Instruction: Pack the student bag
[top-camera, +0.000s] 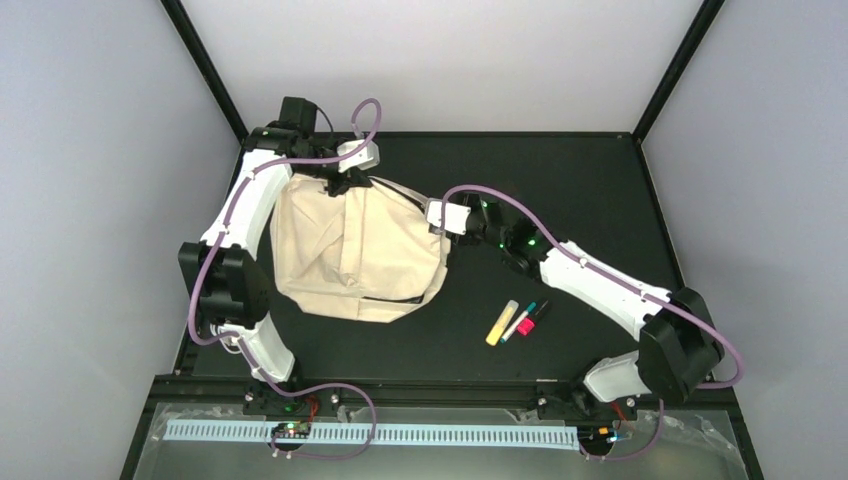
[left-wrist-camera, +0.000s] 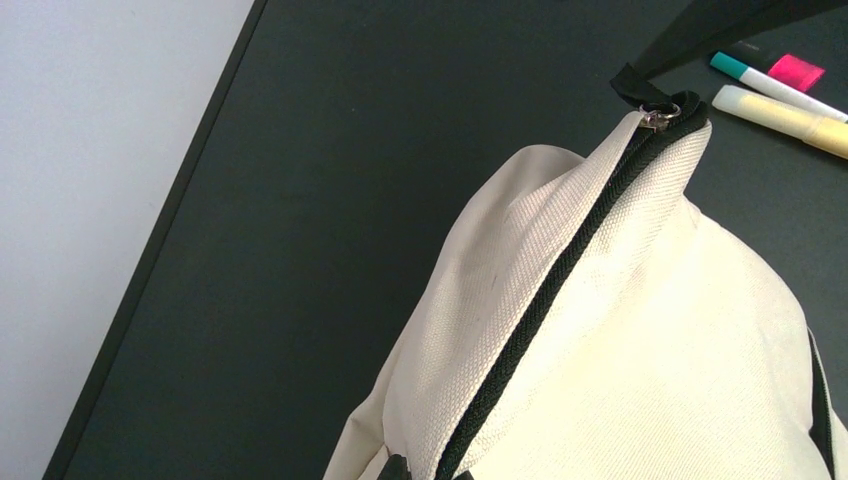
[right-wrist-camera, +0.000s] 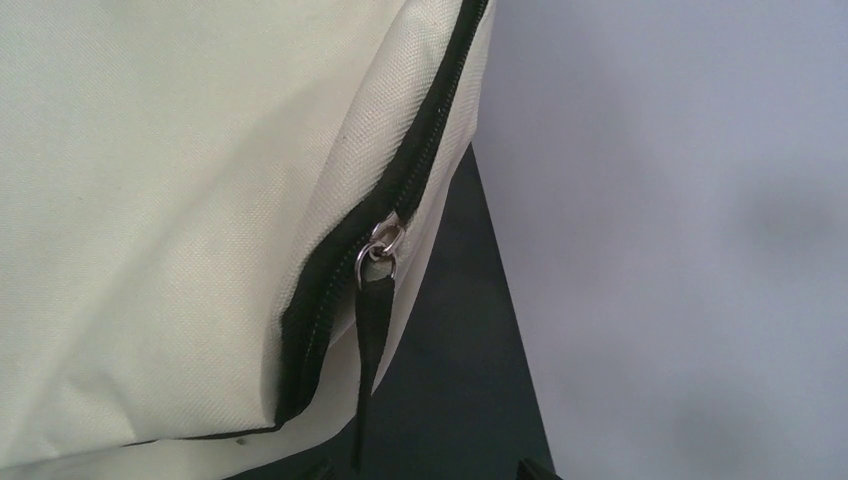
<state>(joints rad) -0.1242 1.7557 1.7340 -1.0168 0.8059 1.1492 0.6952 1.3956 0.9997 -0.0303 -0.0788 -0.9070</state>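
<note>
student bag sits on the black table, stretched betw. the two hands: l gripper on its far edge, r gripper right at its far-right corner.

writing: none legible. marker print is too small to read, and the bag fabric shows plain in every view.

l gripper: pinched tight on the bag's cloth by the zip, which runs straight away from this hand along a raised ridge. own fingertips just show at the bottom of its cam.

r gripper: released. its fingertips stand apart at the frame's bottom, and the black pull strap hangs down betw. them, nearer one tip. can't tell if it touches.

view diffs:
- r wrist only: metal zip pull close up just ahead of the hand, zip shut beyond it.
- l wrist: same pull seen at the ridge's far end. past it lie the yellow highlighter, teal-capped pen and pink-ended marker.
- top cam only: both arms, whole bag, and the 3 pens lying together well apart from the r gripper, toward its base.
</note>
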